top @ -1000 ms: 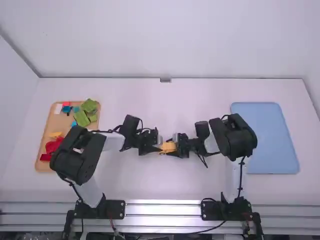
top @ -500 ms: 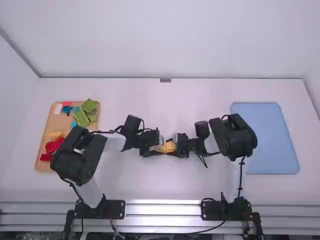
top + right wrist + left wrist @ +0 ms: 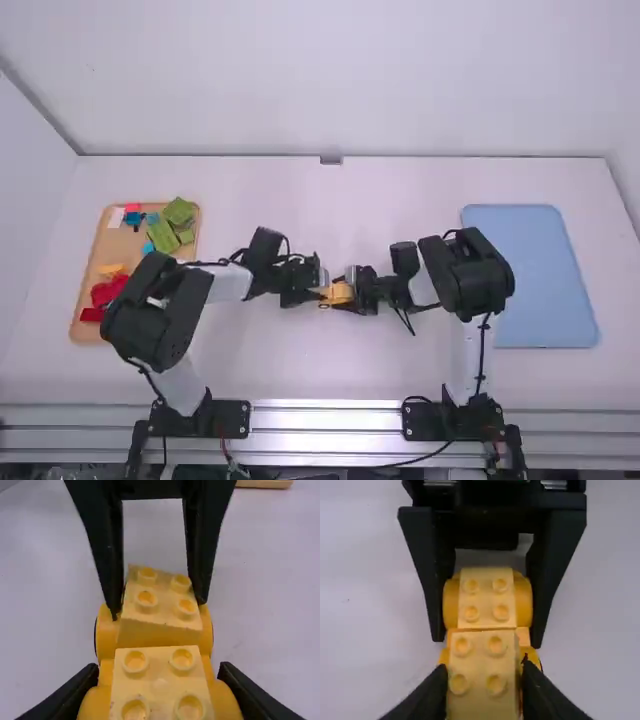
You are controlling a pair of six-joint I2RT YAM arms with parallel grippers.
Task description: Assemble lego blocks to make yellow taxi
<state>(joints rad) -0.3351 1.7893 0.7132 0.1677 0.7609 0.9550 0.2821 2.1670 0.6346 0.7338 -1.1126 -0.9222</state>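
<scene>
Tan tray: at the scene's left, a rounded tray (image 3: 84, 327) with the pieces grouped at its two ends; the left arm (image 3: 160, 315) hides its near right part.
Tray, far end: white piece (image 3: 117, 217), pink-red block (image 3: 133, 208), blue block (image 3: 133, 219) and light-blue block (image 3: 152, 217), with green blocks (image 3: 162, 237) bunched at the right.
Tray, middle: a round-looking blue piece (image 3: 148, 247), partly hidden.
Tray, near end: yellow piece (image 3: 112, 269), red piece (image 3: 108, 290) just nearer, and a flat dark-red piece (image 3: 90, 314) nearest.
Blue tray: at the scene's right, upright rectangle in outline (image 3: 540, 275), beyond the right arm (image 3: 470, 275).
Taxi build: yellow wheeled base (image 3: 106, 635), between the two grippers at mid-table, outside both trays.
Left gripper: (image 3: 320, 292) closed on a yellow four-stud block (image 3: 482, 672), which sits tilted at the base's left end.
Right gripper: (image 3: 347, 293) gripping the base's right end, under another yellow four-stud block (image 3: 159, 680).
</scene>
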